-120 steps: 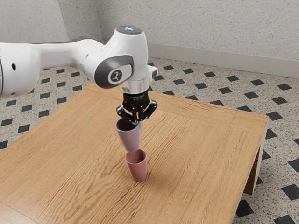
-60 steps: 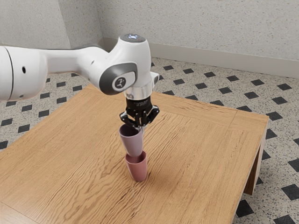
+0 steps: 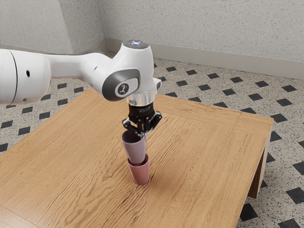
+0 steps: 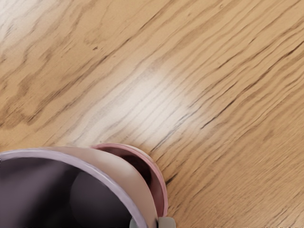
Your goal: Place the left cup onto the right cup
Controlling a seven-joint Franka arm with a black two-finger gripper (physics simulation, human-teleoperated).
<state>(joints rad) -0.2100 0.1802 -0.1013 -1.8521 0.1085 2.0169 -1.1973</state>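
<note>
The hand [image 3: 142, 134] grips the tilted mauve cup [image 3: 133, 148] by its rim, base inside the pink cup [image 3: 139, 174].

White arm [image 3: 71, 66] — grey joint caps, black jaws.

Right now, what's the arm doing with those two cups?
The gripper is clamped on the rim of the lilac cup and holds it, slightly tilted, directly over the pink cup, which stands upright on the wooden table. The lilac cup's base is at the pink cup's mouth and appears to be just entering it. It is not released, so the stack isn't finished.
</note>
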